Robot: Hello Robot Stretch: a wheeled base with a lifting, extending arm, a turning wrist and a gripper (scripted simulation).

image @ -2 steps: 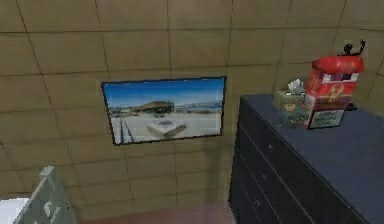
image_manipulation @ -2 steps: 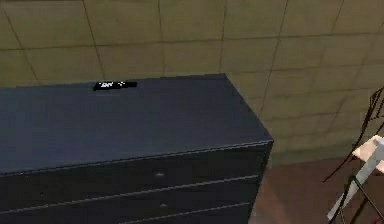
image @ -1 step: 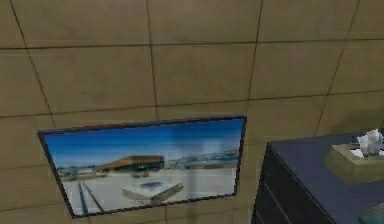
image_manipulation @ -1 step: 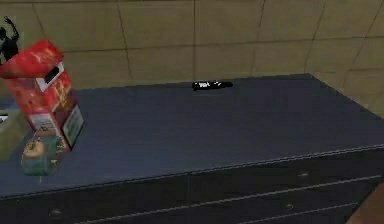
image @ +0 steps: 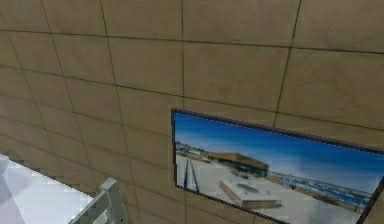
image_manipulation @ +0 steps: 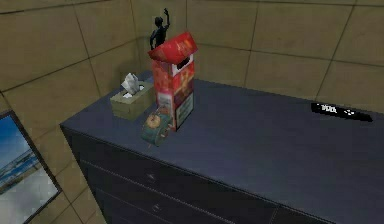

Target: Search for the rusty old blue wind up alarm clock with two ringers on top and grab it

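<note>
The tool's state cannot be told, nor which way the alarm clock lies from it, so the grab looks unfinished. Mid-frame in the arm side view, a dark table (image_manipulation: 250,140) carries a red box (image_manipulation: 174,80), a tissue box (image_manipulation: 128,98) just left of it and a dark figurine (image_manipulation: 160,30) behind. The small blob (image_manipulation: 152,125) at the box's foot reads as the blue clock.

My base stands with its front close up to a tiled wall (image: 120,60); the side my arm reaches from faces a dark dresser (image_manipulation: 260,135); from there I look down on its top.
</note>
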